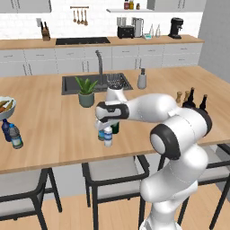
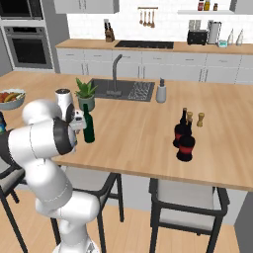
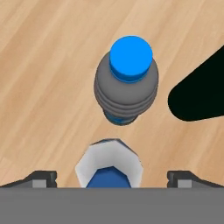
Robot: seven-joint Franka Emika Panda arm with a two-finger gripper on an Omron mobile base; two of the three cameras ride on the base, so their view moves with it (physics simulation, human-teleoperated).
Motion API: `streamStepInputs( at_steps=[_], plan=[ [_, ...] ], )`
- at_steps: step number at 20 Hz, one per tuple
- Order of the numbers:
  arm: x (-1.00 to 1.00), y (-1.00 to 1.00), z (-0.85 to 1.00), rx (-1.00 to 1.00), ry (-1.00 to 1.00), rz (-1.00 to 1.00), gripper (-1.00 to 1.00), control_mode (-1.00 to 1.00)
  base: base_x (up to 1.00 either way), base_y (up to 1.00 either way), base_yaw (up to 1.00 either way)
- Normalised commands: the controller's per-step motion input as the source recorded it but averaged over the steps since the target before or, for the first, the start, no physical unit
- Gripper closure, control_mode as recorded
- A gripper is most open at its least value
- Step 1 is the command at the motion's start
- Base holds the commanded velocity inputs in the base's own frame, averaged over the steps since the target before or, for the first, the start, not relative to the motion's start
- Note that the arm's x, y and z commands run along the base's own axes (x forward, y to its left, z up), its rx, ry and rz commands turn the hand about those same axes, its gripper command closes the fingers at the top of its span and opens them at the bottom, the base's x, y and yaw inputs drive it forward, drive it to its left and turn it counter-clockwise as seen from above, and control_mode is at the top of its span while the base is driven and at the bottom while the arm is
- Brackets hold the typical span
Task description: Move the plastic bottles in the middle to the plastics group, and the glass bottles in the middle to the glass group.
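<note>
Hand view looks straight down: the hand point(image 3: 111, 177), fingers spread wide and holding nothing, hangs over the white-capped bottle point(image 3: 109, 168) on the desk point(image 3: 43, 87); beyond stands the blue-capped bottle point(image 3: 130, 83). Likely next: lower, close, carry to the plastics group point(image 1: 12, 134).

Two small clear water bottles stand upright and close together mid-counter — the blue-capped bottle point(image 3: 127, 83) seen from above with a ribbed shoulder and bluish label, the white-capped bottle point(image 1: 108, 135) just beside it. The tall dark green wine bottle point(image 2: 88, 126) stands upright right behind them, long neck up. Far left near the counter's edge stand the dark blue bottle point(image 1: 6, 130) and the clear grey-teal-labelled bottle point(image 1: 16, 136), touching or nearly so — far right, the two squat red-labelled dark bottles point(image 2: 185, 141) stand together.
</note>
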Motion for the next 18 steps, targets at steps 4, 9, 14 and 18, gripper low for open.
streamStepInputs(
  at_steps=[4, 9, 14, 18],
  plan=[
    [0.08, 0.1, -0.09, 0.0, 0.0, 0.0, -1.0, -1.0, 0.0, 0.0, 0.0],
    [0.01, 0.04, -0.09, 0.0, 0.0, 0.0, -1.0, -1.0, 0.0, 0.0, 0.0],
    [0.0, -0.03, -0.12, 0.0, 0.0, 0.0, 1.0, -1.0, 0.0, 0.0, 0.0],
    [-0.06, -0.24, -0.08, 0.0, -0.03, 0.05, 1.0, -1.0, 0.0, 0.0, 0.0]
  ],
)
